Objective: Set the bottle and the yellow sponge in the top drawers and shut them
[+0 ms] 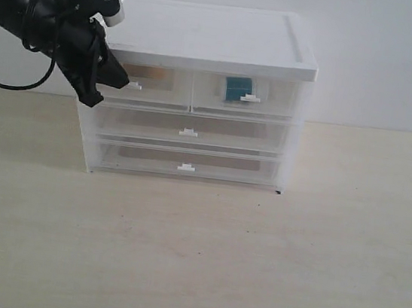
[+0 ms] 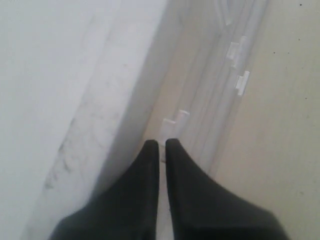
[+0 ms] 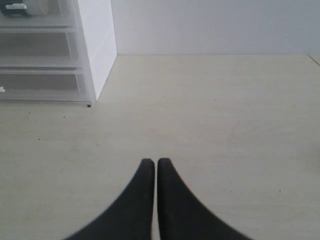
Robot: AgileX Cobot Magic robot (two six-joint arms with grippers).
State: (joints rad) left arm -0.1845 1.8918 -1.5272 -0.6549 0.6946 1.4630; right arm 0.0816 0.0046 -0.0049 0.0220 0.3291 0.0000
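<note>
The bottle (image 1: 239, 88), with its teal label, lies on its side inside the right top drawer (image 1: 277, 103), behind that drawer's white tab; the right wrist view catches it too, the bottle (image 3: 24, 6) at the picture's edge. A dull yellowish shape, the yellow sponge (image 1: 155, 77), shows blurred through the left top drawer (image 1: 160, 96). Both top drawers sit flush with the cabinet front. My left gripper (image 1: 124, 82) is shut, tips just beside the left drawer's tab (image 1: 135, 85). In the left wrist view that gripper (image 2: 161, 143) points at the tab (image 2: 176, 117). The right gripper (image 3: 156, 161) is shut and empty over bare table.
The white drawer cabinet (image 1: 207, 32) stands at the back of a pale wooden table (image 1: 200, 259), against a white wall. Below the top drawers are two full-width drawers (image 1: 187, 132), both pushed in. The right gripper is outside the exterior view.
</note>
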